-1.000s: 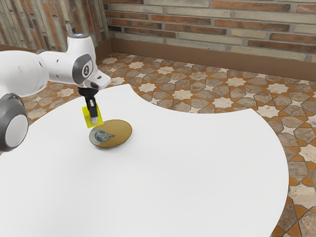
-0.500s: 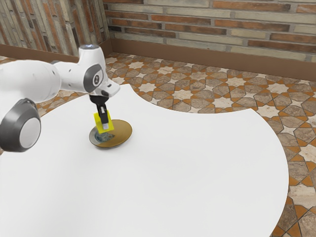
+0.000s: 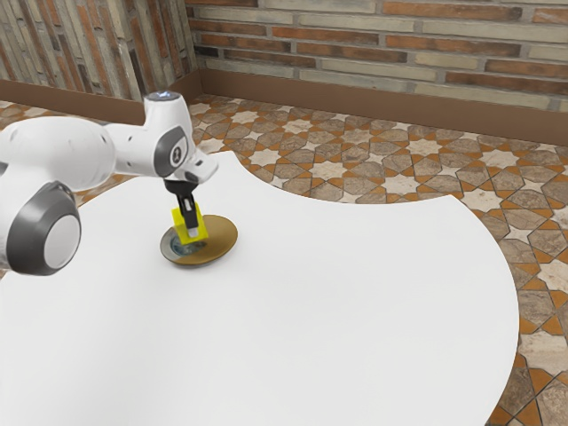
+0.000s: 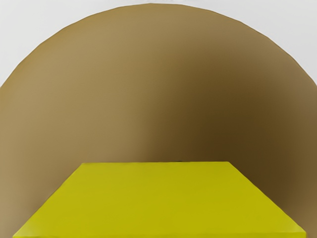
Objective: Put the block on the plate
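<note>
Right, my gripper is clamped on the yellow block, pointing down. One finger sits across the block's face in the exterior view; the other is hidden.

Block is at the plate, overlapping its middle and far part in the exterior view. Can't tell whether its underside touches the plate or hangs just above. Wrist view: block's flat yellow face close under my hand, brown plate beyond it, soft dark shading on the plate beside the block.

Plate is round, golden brown, with a grey-blue patch toward the exterior view's left, partly behind the block. Sits on the white table, which has curved edges and a scooped-in side.

My arm comes in from the exterior view's left. Past the table: star-patterned tile floor, brown baseboard, brick walls.
</note>
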Robot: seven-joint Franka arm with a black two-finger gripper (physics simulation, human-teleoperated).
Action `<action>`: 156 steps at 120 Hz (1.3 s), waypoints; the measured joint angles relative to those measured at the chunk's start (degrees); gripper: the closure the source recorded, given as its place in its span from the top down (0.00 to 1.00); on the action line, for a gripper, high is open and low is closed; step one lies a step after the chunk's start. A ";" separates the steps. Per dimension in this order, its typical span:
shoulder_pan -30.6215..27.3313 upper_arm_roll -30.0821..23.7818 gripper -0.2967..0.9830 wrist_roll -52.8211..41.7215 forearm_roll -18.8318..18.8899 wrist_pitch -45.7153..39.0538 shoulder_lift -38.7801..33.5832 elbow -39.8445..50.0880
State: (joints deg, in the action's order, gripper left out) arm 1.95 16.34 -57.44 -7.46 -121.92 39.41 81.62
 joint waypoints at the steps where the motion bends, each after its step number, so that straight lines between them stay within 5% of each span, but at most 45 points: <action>1: 0.00 -0.01 0.55 0.00 0.00 -0.03 0.02 0.00; 38: -0.01 0.24 0.71 -0.57 -0.05 -0.67 -1.01 -0.03; 96: 1.52 -0.02 0.76 0.75 0.07 3.83 -17.58 8.84; 156: 4.32 -8.38 0.77 22.87 -0.09 18.71 -38.15 21.69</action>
State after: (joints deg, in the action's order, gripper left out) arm 6.27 7.96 -34.57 -7.55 -103.20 1.26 103.31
